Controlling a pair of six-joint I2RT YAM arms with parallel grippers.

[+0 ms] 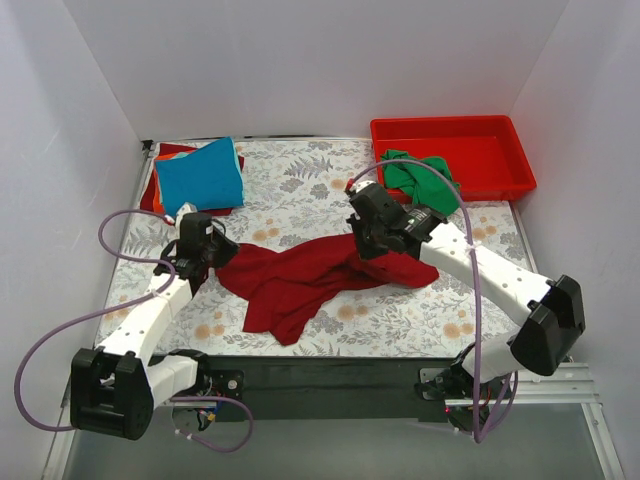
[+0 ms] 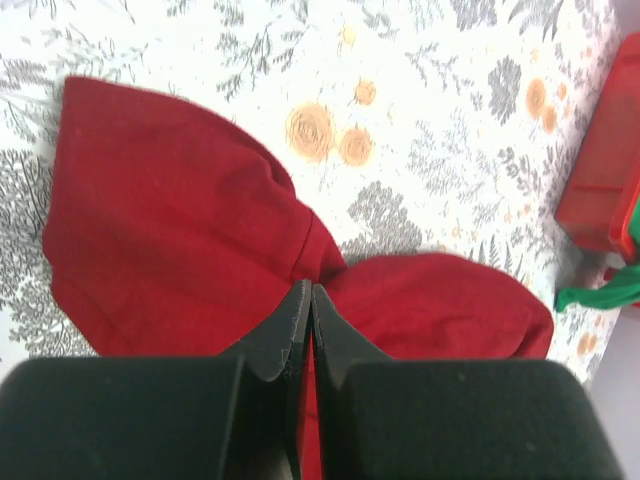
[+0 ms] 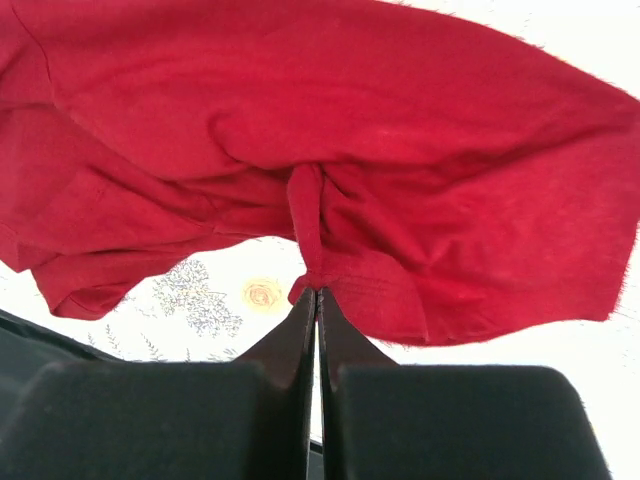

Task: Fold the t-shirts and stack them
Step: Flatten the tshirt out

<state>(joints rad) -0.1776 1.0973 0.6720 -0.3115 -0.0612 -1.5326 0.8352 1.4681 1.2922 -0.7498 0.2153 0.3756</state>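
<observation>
The large dark red t-shirt [image 1: 300, 280] lies crumpled across the middle of the floral cloth. My left gripper [image 1: 215, 262] is shut on its left edge; in the left wrist view [image 2: 310, 290] cloth shows between the closed jaws, with the shirt [image 2: 170, 240] spread beyond. My right gripper [image 1: 362, 245] is shut on a pinch of the shirt's right side; in the right wrist view [image 3: 317, 290] the shirt [image 3: 400, 130] hangs lifted from the tips. A folded bright blue t-shirt [image 1: 200, 175] lies on orange and red ones [image 1: 158, 185] at the back left. A green t-shirt [image 1: 420, 175] hangs over the tray's edge.
A rigid red plastic tray [image 1: 480, 140] stands at the back right; it also shows in the left wrist view [image 2: 600, 180]. The floral table cloth [image 1: 300, 190] covers the table. White walls close in the left, back and right sides.
</observation>
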